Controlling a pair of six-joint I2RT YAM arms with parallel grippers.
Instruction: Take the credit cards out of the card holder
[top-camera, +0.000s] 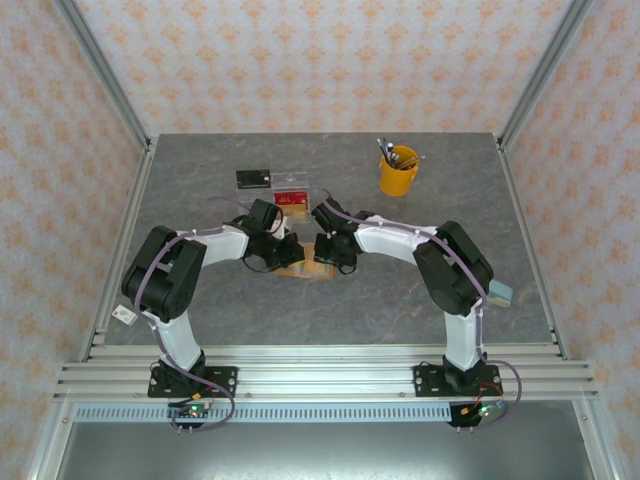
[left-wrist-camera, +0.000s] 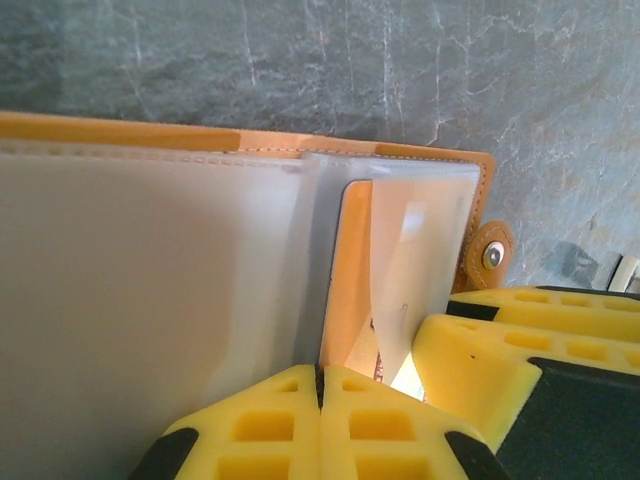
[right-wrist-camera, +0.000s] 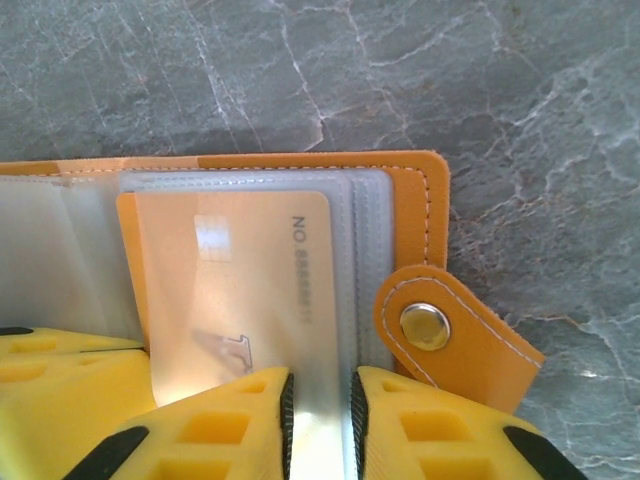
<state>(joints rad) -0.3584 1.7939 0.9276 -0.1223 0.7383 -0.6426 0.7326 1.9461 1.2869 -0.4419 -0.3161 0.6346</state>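
The orange card holder (top-camera: 305, 268) lies open on the grey table between both arms; its stitched edge (left-wrist-camera: 120, 130) and snap tab (right-wrist-camera: 425, 325) show up close. An orange-tan credit card (right-wrist-camera: 230, 290) sits inside a clear sleeve, numbers visible. My left gripper (left-wrist-camera: 322, 385) is shut, and the card's lower edge (left-wrist-camera: 350, 270) runs into the seam between its jaws. My right gripper (right-wrist-camera: 320, 410) is slightly open around the outer edge of the clear sleeves, beside the snap tab. The right gripper's fingers (left-wrist-camera: 480, 350) appear in the left wrist view, close to the left ones.
A yellow cup (top-camera: 398, 172) with tools stands at the back right. A black card (top-camera: 254, 178) and a small clear tray holding something red (top-camera: 290, 195) lie just behind the grippers. Patterned walls and metal rails bound the table.
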